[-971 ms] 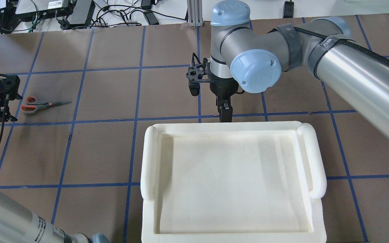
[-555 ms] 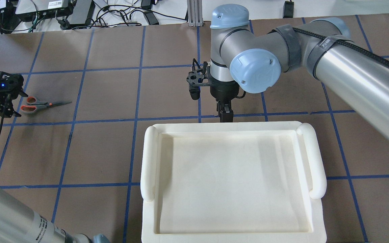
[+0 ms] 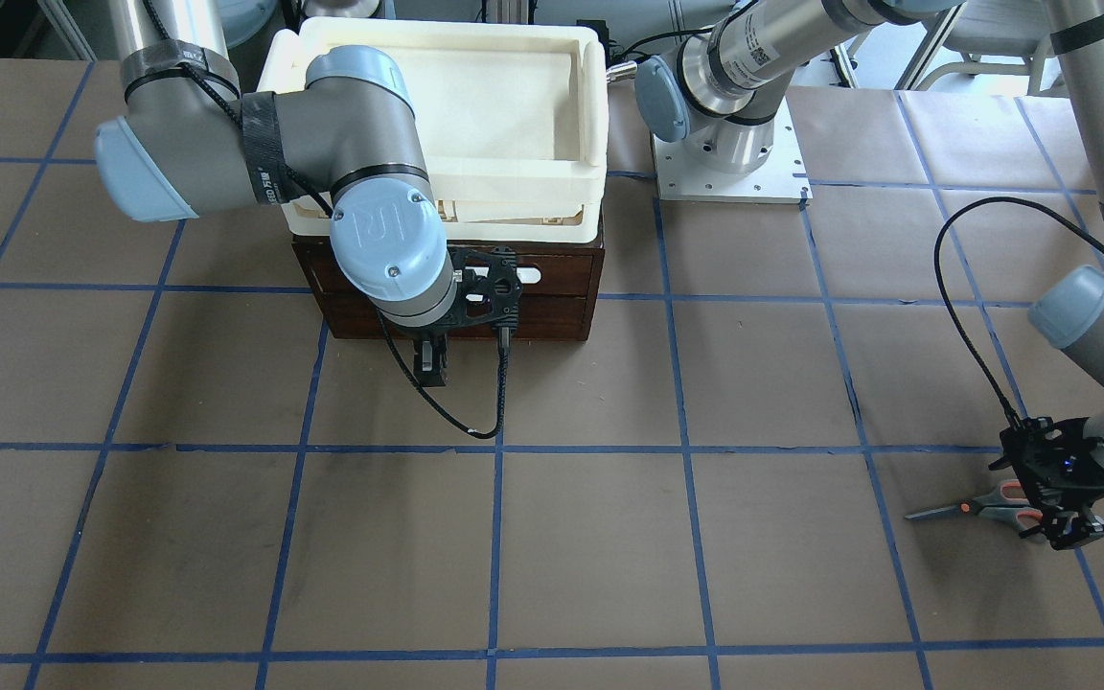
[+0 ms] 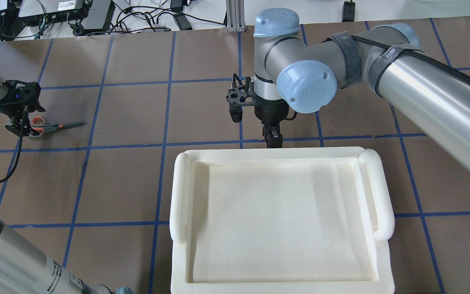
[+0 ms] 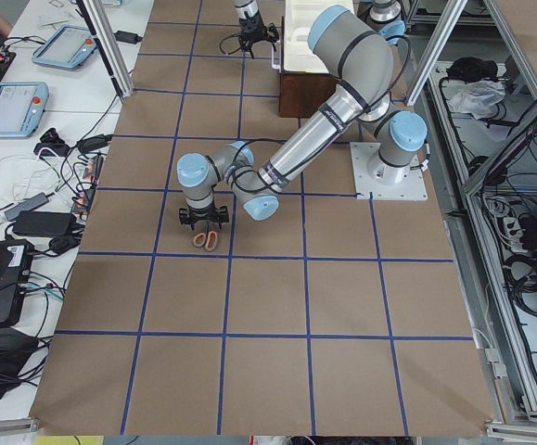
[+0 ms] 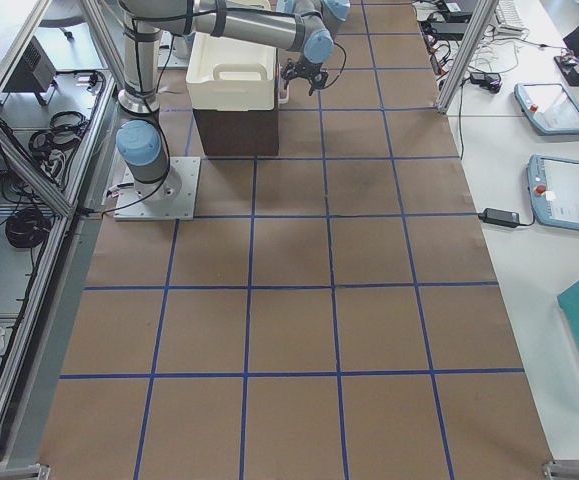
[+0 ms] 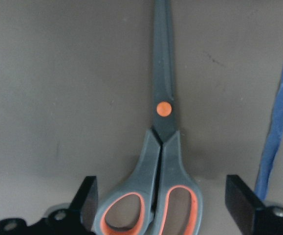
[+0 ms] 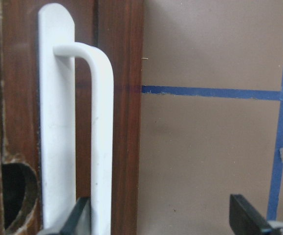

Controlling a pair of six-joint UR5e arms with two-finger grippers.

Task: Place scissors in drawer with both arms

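left gripper (image 7: 163,203) now astride scissors (image 7: 163,122)

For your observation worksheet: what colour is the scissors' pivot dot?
Orange; the pivot dot shows best in the left wrist-mounted view.

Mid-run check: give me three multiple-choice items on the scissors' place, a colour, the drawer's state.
1. The scissors lie: A in the tray; B on the table between the fingers of the left end effector; C held aloft.
2. Their pivot dot is: A blue; B white; C orange.
3. The drawer is: A shut; B half out; C removed.
B: the left wrist view shows them flat between the fingers. C: the dot reads orange. A: its front sits flush.
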